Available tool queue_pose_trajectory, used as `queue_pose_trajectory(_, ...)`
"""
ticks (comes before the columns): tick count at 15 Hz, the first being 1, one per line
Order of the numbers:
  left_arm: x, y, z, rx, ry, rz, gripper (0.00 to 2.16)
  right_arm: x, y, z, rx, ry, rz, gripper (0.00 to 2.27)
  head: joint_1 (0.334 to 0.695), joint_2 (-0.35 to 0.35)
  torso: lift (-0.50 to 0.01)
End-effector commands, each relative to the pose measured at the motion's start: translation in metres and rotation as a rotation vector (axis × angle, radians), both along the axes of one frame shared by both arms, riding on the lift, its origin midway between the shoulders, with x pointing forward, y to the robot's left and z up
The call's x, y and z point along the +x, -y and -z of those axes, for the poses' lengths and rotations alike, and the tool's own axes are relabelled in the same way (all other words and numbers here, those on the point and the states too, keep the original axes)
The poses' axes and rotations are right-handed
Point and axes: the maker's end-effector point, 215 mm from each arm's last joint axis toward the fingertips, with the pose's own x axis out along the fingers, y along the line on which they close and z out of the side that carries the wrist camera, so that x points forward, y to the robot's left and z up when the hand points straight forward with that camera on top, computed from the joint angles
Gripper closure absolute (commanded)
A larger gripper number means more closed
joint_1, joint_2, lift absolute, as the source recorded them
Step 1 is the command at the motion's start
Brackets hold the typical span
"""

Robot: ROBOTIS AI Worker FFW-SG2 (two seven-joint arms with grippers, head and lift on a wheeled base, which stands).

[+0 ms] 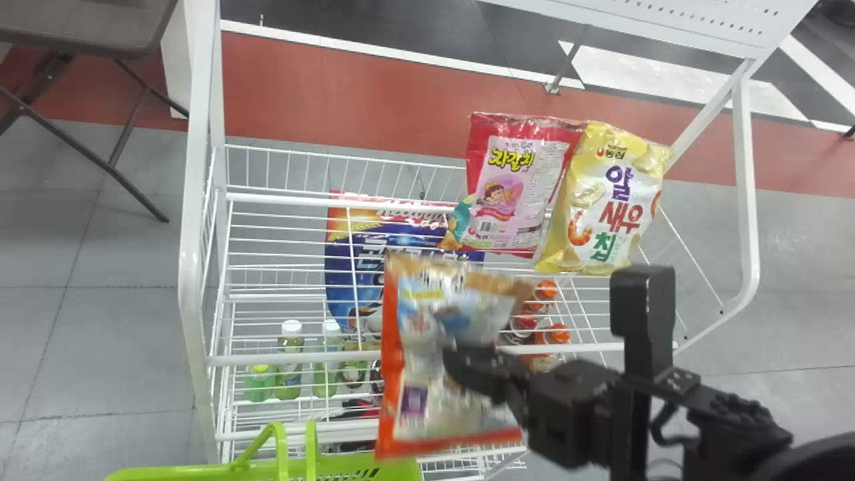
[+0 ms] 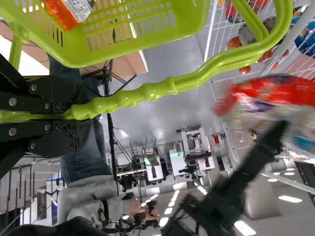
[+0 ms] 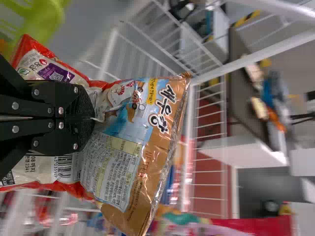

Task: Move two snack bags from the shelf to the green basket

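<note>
The right gripper [image 1: 465, 369] has its two fingers pinched tight on an orange-edged snack bag [image 1: 427, 321], which spreads out to both sides of them above the wire shelf [image 1: 294, 359]. Beyond those fingers, farther from the robot, a red-and-pink bag [image 1: 511, 180] and a yellow bag [image 1: 611, 200] lean side by side. To their left and nearer is the green basket [image 1: 194, 473]. The left gripper [image 2: 78, 112] has its fingers closed around the basket's handle [image 2: 147, 94], and beside them an orange packet [image 2: 66, 14] lies in the basket.
</note>
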Motion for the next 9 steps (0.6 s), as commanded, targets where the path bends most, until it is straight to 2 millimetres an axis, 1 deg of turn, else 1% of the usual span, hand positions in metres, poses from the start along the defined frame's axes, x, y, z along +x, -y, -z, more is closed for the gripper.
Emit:
queue_pose_trajectory(1, 0.001, 0.001, -0.001, -0.004, 0.003, -0.001, 2.06, -0.033, 0.0, 0.012, -0.011, -0.116, -0.005, 2.25, 0.695, -0.35, -0.016)
queue_pose_trajectory(3, 0.001, 0.0, -0.002, -0.011, 0.002, -0.002, 2.06, -0.042, -0.014, 0.015, -0.004, -0.133, -0.043, 2.25, 0.695, -0.35, -0.016)
queue_pose_trajectory(5, 0.001, 0.0, -0.004, -0.018, 0.003, -0.002, 2.05, -0.058, -0.037, 0.024, 0.025, -0.174, -0.089, 2.25, 0.695, -0.35, -0.016)
queue_pose_trajectory(6, 0.001, 0.0, -0.004, -0.019, 0.003, -0.002, 2.06, -0.068, -0.049, 0.031, 0.029, -0.197, -0.112, 2.25, 0.695, -0.35, -0.016)
queue_pose_trajectory(7, 0.002, 0.001, -0.005, -0.021, 0.007, -0.002, 2.06, -0.076, -0.056, 0.04, 0.02, -0.22, -0.123, 2.25, 0.695, -0.35, -0.016)
queue_pose_trajectory(9, 0.001, 0.003, -0.006, -0.022, 0.009, 0.002, 2.06, -0.095, -0.069, 0.063, -0.003, -0.284, -0.156, 2.25, 0.695, -0.35, -0.016)
